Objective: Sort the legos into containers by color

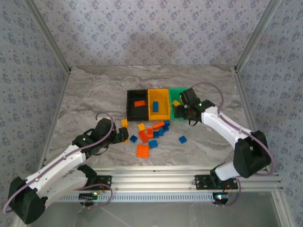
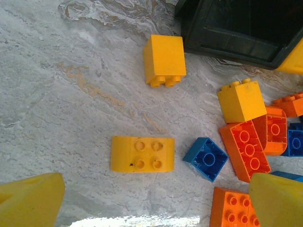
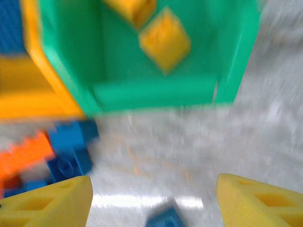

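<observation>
Top external view: the left tool (image 1: pixel 122 136) sits low over the tabletop (image 1: pixel 85 94), at the left edge of the loose legos (image 1: pixel 151 132). In the left wrist view its fingers (image 2: pixel 28 201) stand wide apart and grip nothing. A flat yellow brick (image 2: pixel 142 153) lies on the marble just ahead of the gap, and a yellow cube (image 2: pixel 164 60) lies farther on, near a corner of the black bin (image 2: pixel 227 33). A blue brick (image 2: pixel 205 158) and an orange-red brick (image 2: pixel 245 150) lie to the right.

The three containers stand joined in a row beyond the heap. The black bin holds an orange-red piece (image 1: pixel 139 103), the yellow-orange bin (image 1: pixel 159 91) holds a blue piece (image 1: pixel 155 105), and the green bin (image 1: pixel 176 91) holds yellow ones. A lone blue brick (image 1: pixel 182 139) lies apart, right of the heap.

The right tool (image 1: pixel 185 113) hangs at the near side of the green bin. The right wrist view is blurred, but the tool's fingers (image 3: pixel 47 203) are spread and hold nothing. Two yellow blocks (image 3: pixel 164 40) lie inside the green bin ahead.
</observation>
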Controlling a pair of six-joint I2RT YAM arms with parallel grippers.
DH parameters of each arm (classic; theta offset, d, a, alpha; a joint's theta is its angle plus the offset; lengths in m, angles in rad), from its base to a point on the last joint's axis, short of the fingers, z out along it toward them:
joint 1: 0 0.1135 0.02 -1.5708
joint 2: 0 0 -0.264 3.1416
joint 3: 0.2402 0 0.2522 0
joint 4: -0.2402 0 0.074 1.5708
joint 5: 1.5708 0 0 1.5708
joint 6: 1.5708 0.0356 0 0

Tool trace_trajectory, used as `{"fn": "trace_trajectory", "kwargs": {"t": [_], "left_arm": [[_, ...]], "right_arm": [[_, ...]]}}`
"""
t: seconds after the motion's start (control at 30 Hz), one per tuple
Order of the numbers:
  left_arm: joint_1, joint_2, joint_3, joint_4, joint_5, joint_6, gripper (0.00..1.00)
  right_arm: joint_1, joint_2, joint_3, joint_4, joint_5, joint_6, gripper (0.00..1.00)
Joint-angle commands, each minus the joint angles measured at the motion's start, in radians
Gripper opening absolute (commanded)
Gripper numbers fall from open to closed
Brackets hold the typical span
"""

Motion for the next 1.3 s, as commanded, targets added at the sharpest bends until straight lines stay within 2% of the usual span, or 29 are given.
{"fn": "trace_trajectory", "kwargs": {"t": [0.0,0.2,0.33,0.5,0.67,0.8,0.9,0.97,1.03,1.27], "left_arm": [[0.011,-0.01,-0.01,-0.001,-0.008,-0.01,1.0],[0.012,-0.014,-0.021,-0.001,-0.008,-0.02,0.99],[0.014,-0.014,-0.028,0.003,-0.008,-0.022,0.99],[0.015,-0.017,-0.029,-0.001,-0.008,-0.023,0.99],[0.015,-0.026,-0.029,-0.01,-0.009,-0.017,0.99],[0.016,-0.04,-0.028,-0.022,-0.017,-0.017,0.99],[0.018,-0.05,-0.027,-0.033,-0.026,-0.023,1.0],[0.018,-0.06,-0.031,-0.04,-0.026,-0.027,0.99],[0.019,-0.07,-0.031,-0.051,-0.025,-0.029,1.0],[0.019,-0.104,-0.027,-0.111,-0.026,-0.032,0.99]], "right_arm": [[0.037,0.031,-0.068,-0.05,-0.079,-0.016,0.71],[0.091,0.098,-0.13,-0.018,-0.06,-0.027,0.71],[0.109,0.156,-0.13,-0.008,-0.038,-0.029,0.67],[0.124,0.189,-0.134,0.013,-0.041,-0.033,0.55],[0.135,0.13,-0.097,0.013,-0.048,-0.061,0.4],[0.182,0.06,0.031,-0.029,-0.015,-0.101,0.4],[0.207,0.07,0.158,-0.01,-0.026,-0.11,0.39],[0.207,0.112,0.218,0.016,-0.039,-0.109,0.39],[0.203,0.198,0.346,0.006,-0.041,-0.114,0.39],[0.124,0.462,0.615,0.016,0.047,-0.103,0.4]]}}
